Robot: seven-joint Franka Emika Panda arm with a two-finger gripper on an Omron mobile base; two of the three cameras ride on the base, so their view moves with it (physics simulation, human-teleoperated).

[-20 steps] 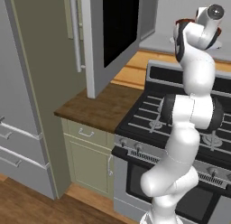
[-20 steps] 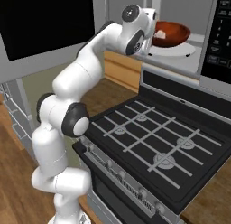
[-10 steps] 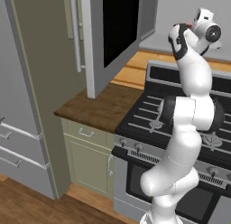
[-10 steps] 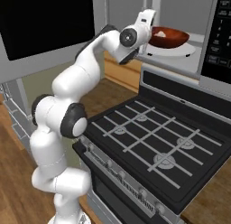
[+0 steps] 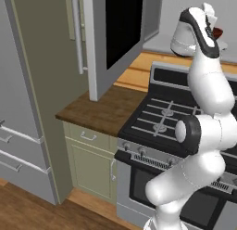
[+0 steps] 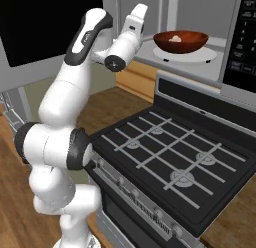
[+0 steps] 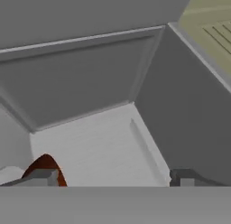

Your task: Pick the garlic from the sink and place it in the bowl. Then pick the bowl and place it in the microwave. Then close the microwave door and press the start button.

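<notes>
Microwave (image 6: 220, 52) interior: bowl (image 6: 180, 41) with garlic (image 6: 175, 38) seated on turntable. Gripper (image 7: 113, 175) jaws wide apart, empty; judged next: swing microwave door (image 5: 113, 36) shut

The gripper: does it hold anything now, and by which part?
Nothing is held. The gripper has its jaws open, apart from the bowl on the microwave's turntable.

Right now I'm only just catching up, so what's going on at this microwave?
The robot arm has set the bowl on the white turntable plate inside the microwave, with the garlic lying in it. The gripper is open, holds nothing and sits just left of the bowl. The microwave door stands wide open, so closing it and pressing start are not yet done.
</notes>
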